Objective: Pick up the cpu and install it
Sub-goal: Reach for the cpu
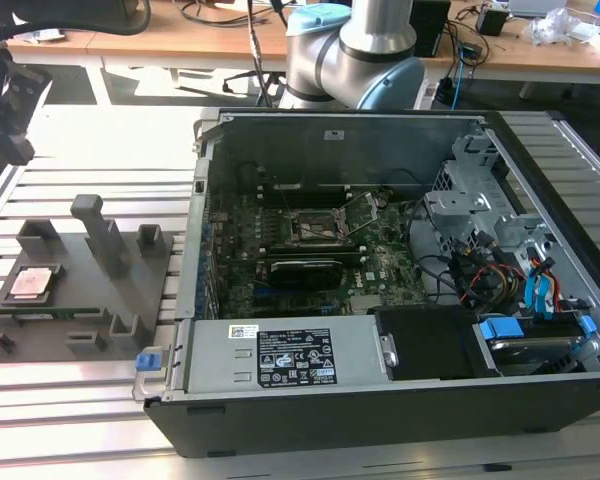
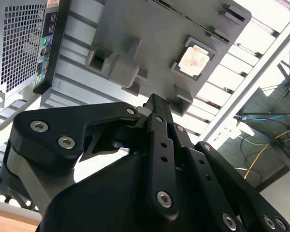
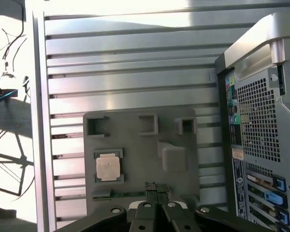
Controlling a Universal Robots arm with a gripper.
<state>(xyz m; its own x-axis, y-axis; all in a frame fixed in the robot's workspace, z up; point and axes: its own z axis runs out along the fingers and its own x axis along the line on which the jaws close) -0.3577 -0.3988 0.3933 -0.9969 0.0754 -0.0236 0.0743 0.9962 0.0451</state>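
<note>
**A:** Exterior view first: where is the small square silvery-pinkish cpu (image 1: pixel 35 283)?
**B:** It lies flat in a pocket of the grey plastic fixture block (image 1: pixel 85 295) on the slatted aluminium surface (image 1: pixel 70 400), to the exterior view's left of the open black computer case (image 1: pixel 430 415).
**A:** Second wrist view?
**B:** The black jaws are pressed together on nothing, apart from the cpu (image 2: pixel 197 60).
**A:** First wrist view?
**B:** Clenched, empty jaws there too. The cpu (image 3: pixel 108 168) sits in its pocket, well apart from the case (image 3: pixel 261 121).

Silver arm (image 1: pixel 377 25) w/ pale-blue joint caps (image 1: pixel 315 20), black fingers (image 2: pixel 157 125), silver hex screws (image 2: pixel 164 198)
</note>
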